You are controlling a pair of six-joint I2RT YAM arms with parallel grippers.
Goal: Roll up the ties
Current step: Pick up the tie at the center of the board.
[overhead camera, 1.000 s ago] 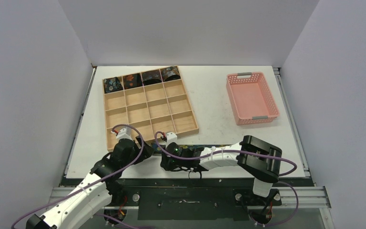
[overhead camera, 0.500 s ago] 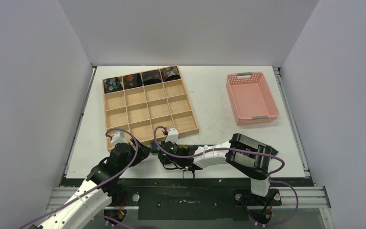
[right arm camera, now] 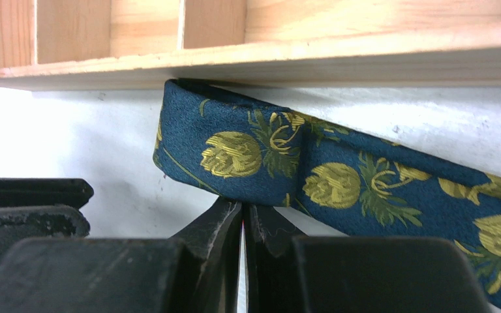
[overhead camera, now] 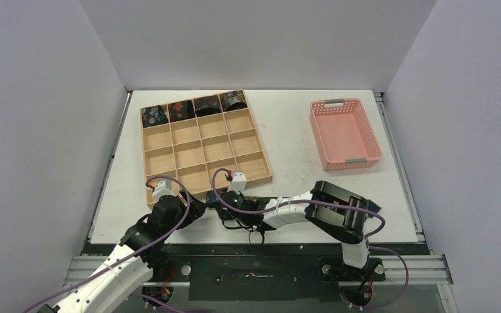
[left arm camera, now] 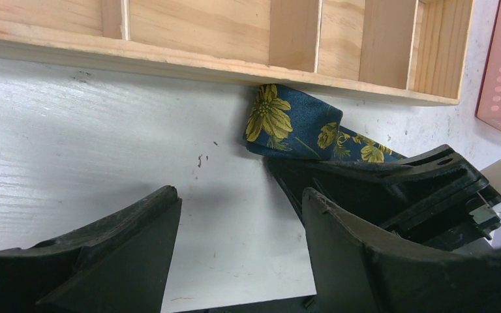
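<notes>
A navy tie with yellow flowers (right arm camera: 267, 156) lies on the white table along the front wall of the wooden tray (overhead camera: 145, 163). Its left end is folded over against that wall (left arm camera: 280, 120). My right gripper (right arm camera: 242, 207) is shut, and its tips pinch the lower edge of the folded end. It also shows in the left wrist view (left arm camera: 378, 182), lying over the tie. My left gripper (left arm camera: 238, 195) is open and empty, just left of the folded end, low over bare table. Several rolled ties (overhead camera: 194, 107) fill the tray's back row.
The tray's other compartments hold nothing. A pink plastic basket (overhead camera: 316, 134) stands at the back right. Both grippers (overhead camera: 205, 203) are close together at the tray's front edge, near the table's near edge.
My right gripper has moved away from me, to the tray's front wall. My left gripper has shifted slightly left and stays open.
</notes>
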